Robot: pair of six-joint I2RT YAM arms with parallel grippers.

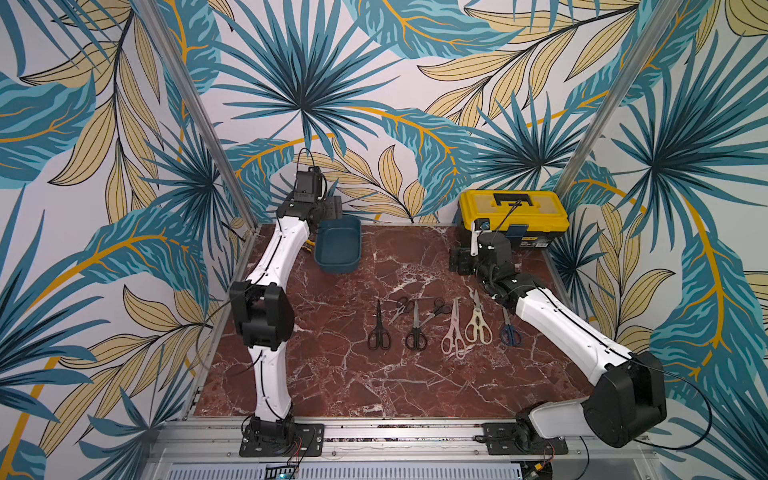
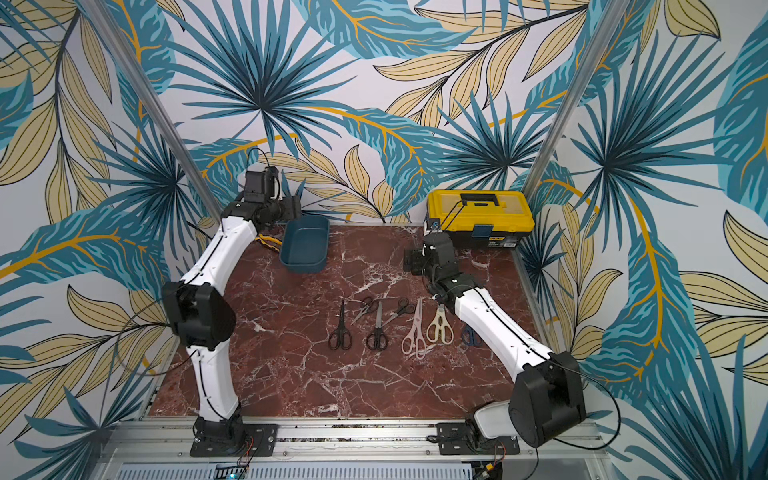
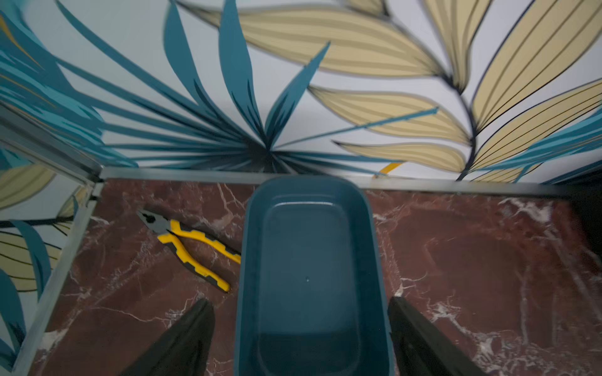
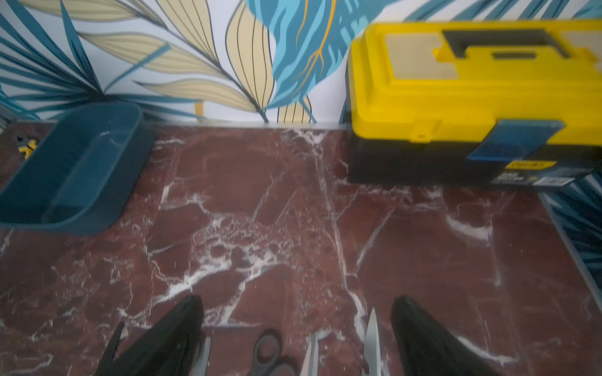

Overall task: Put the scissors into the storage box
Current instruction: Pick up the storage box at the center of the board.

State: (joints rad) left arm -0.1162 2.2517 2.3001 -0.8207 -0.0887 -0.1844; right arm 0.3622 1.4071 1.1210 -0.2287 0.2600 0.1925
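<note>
Several scissors lie in a row mid-table: long black pairs (image 1: 378,332) (image 1: 416,334), small black pairs (image 1: 401,308) (image 1: 438,309), pinkish shears (image 1: 454,332), cream shears (image 1: 478,322) and a blue-handled pair (image 1: 510,332) partly under the right arm. The teal storage box (image 1: 337,245) (image 2: 305,245) stands empty at the back left. My left gripper (image 1: 332,208) (image 3: 300,302) hovers open over the box's far end, with the box (image 3: 309,260) showing between its fingers. My right gripper (image 1: 459,262) (image 4: 297,300) is open and empty, just beyond the blade tips (image 4: 371,325).
A yellow-lidded black toolbox (image 1: 513,216) (image 4: 456,97) sits at the back right, close behind the right gripper. Yellow-and-black pliers (image 3: 192,247) (image 2: 268,243) lie left of the box by the table's side rail. Walls enclose the back and both sides.
</note>
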